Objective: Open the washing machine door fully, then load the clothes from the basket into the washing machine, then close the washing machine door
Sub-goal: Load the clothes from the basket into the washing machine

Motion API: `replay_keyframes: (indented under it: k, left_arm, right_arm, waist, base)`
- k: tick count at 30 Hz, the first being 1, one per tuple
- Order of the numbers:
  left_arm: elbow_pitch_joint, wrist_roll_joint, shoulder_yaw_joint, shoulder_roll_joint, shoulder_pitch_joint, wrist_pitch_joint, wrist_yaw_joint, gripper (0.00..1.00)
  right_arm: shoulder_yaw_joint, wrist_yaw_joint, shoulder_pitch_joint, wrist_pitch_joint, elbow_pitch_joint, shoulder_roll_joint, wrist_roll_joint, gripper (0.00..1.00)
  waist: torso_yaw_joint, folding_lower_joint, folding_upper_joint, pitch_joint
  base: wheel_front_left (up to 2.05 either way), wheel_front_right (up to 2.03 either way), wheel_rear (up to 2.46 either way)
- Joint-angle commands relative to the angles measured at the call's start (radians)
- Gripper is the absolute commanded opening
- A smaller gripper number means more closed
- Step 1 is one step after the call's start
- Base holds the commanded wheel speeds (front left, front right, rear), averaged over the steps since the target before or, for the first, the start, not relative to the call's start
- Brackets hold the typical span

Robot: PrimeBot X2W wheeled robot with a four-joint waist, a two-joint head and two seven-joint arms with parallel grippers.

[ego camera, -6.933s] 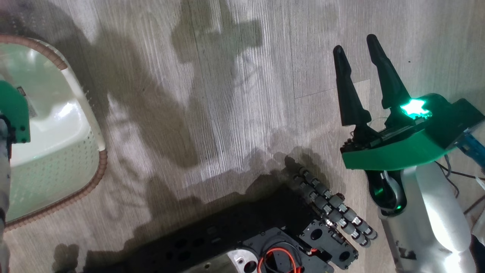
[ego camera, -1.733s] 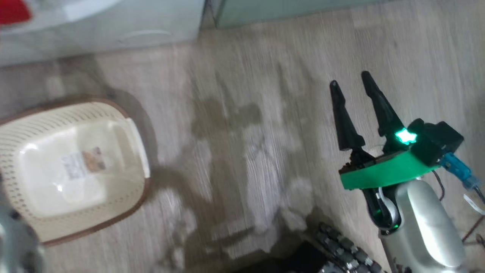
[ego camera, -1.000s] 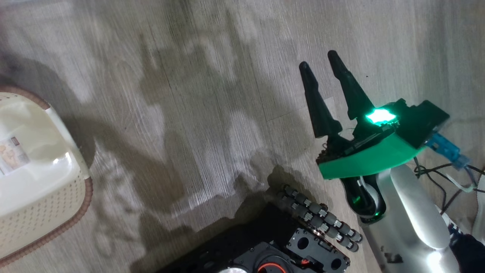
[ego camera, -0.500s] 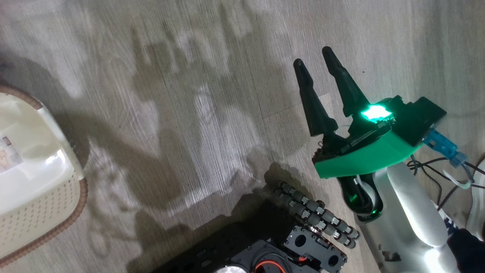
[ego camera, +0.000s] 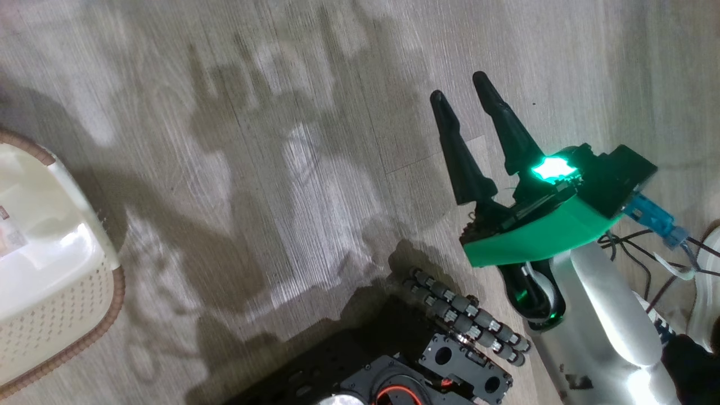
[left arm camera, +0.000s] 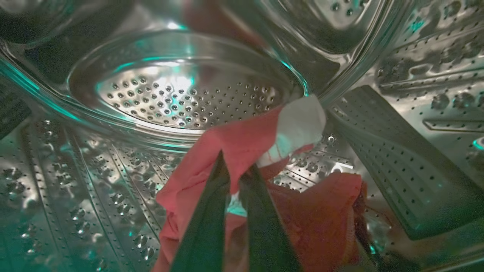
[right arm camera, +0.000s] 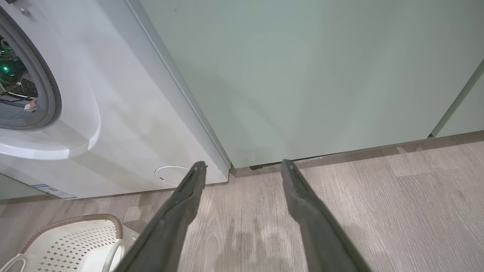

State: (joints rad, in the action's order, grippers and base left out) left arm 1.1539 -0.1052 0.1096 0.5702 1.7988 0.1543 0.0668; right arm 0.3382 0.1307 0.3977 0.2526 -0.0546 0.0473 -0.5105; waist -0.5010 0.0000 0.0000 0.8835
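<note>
My left claw [left arm camera: 235, 176] holds the clothes [left arm camera: 242, 145] inside the washing machine [left arm camera: 181, 98]; right claw [ego camera: 459, 88] wide. Remaining: release, withdraw, close up.

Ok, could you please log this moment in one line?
left gripper: shut on clothes inside washing machine | right gripper: open, empty, above floor | basket: on floor
</note>
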Motion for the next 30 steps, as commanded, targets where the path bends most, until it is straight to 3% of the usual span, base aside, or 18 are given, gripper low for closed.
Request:
replay_keyframes:
  k: [1, 2, 3, 17, 30]
  left_arm:
    - [-0.022, 0.006, 0.016, 0.034, 0.040, 0.019, -0.006, 0.05]
    - [-0.020, 0.009, 0.017, 0.032, 0.043, 0.029, -0.007, 0.41]
    - [-0.015, 0.010, 0.019, 0.030, 0.045, 0.036, -0.008, 1.00]
    - [0.045, 0.064, 0.016, -0.011, -0.007, 0.094, -0.004, 1.00]
    - [0.031, 0.174, -0.009, -0.108, -0.238, 0.107, 0.047, 1.00]
  right_arm:
    - [0.016, 0.000, -0.021, 0.009, 0.022, 0.003, 0.001, 1.00]
    - [0.015, 0.000, -0.020, 0.009, 0.022, 0.003, 0.001, 1.00]
    - [0.014, 0.000, -0.019, 0.009, 0.021, 0.003, 0.003, 1.00]
    - [-0.030, 0.000, -0.015, 0.009, 0.008, 0.003, 0.061, 1.00]
    - [-0.111, 0.000, -0.041, 0.009, -0.001, 0.003, 0.164, 1.00]
  waist:
    - [0.001, 0.0000, 0.0000, -0.001]
    - [0.002, 0.0000, 0.0000, -0.001]
    - [0.003, 0.0000, 0.0000, -0.002]
    - [0.056, 0.0000, 0.0000, -0.076]
    - [0.174, 0.0000, 0.0000, -0.229]
  base:
    - [0.00, 0.00, 0.00]
    - [0.00, 0.00, 0.00]
    - [0.00, 0.00, 0.00]
    - [0.00, 0.00, 0.00]
    - [0.00, 0.00, 0.00]
